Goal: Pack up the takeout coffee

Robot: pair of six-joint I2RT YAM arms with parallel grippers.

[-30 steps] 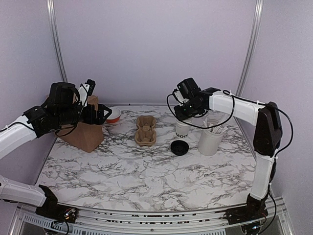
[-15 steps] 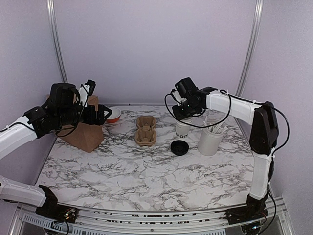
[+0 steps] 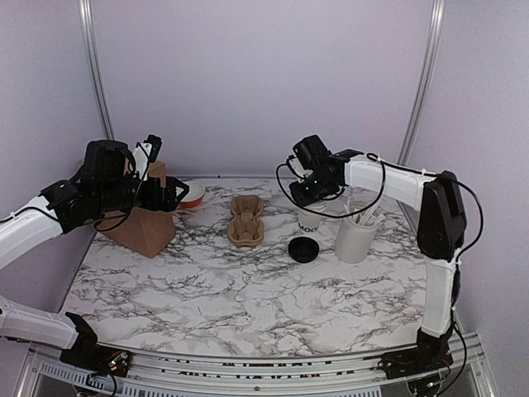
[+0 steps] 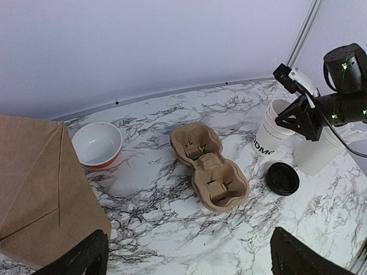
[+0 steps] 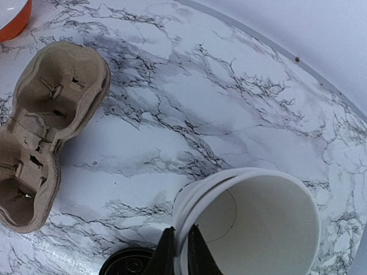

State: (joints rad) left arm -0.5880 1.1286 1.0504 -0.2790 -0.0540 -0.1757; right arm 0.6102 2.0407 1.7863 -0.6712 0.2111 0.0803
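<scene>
Presently the counter (image 3: 248, 306) holds bag (image 4: 34, 183), carrier (image 4: 209, 166), then lettered cup (image 4: 266, 134) right of the carrier, its lid (image 4: 282, 179) off beside it. The left fingers (image 4: 86, 255) stand wide apart; the right fingers (image 5: 166, 252) clamp the cup's rim.

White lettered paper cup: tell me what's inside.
The white lettered paper cup shows bare wall and bottom, nothing in it. Its near inner wall is hidden behind the rim.

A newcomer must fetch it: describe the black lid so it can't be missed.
On the marble table, look right of centre for the tall white pot of utensils. Beside it, on the side toward the cardboard carrier, the black lid lies flat. Its neighbours, pot and white cup, are white and upright.
</scene>
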